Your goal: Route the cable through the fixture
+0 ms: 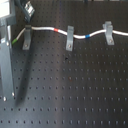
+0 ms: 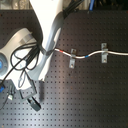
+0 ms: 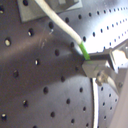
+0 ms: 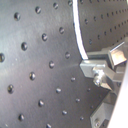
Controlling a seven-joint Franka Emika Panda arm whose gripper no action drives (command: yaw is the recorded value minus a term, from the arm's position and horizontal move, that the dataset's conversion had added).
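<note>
Gripper [image 3: 96,67] pinches cable [image 3: 64,27] at green band. Clip [image 1: 28,37] sits just beside gripper, cable seems in its slot, hard to tell. Keep cable low, pull straight, then let go gently.

It looked like a robotics lab bench. The surface [image 1: 75,95] was a black metal breadboard drilled with a regular grid of small holes, the sort used for bolting down test hardware. Small grey clips [image 1: 69,38] stood fastened to it in a row, a white banded cable [image 1: 82,36] running through them. A white robot arm [image 2: 47,30] rose from its base [image 2: 17,42] in the second exterior view, with loose black wiring [image 2: 22,57] looped beside it.
</note>
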